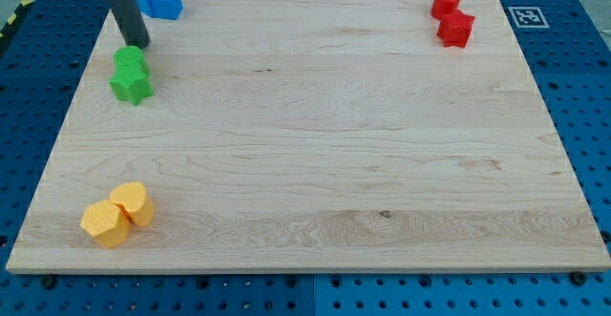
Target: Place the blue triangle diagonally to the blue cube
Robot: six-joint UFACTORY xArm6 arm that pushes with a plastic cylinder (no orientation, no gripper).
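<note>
My tip (139, 45) sits at the view's top left of the worktop (315, 154), just above the upper green block (131, 61) and touching or nearly touching it. There is no gripper on this rig, only the rod, so nothing is held.

The blue blocks (158, 1) lie a little to the view's upper right of my tip, against the worktop's top edge. They read as one blue mass pressed together, and I cannot tell which part is the triangle and which the cube, nor whether they sit diagonally.

I judge the task unfinished: my tip is not on either blue piece, and the triangle probably still needs a nudge to a corner of the cube.
</note>
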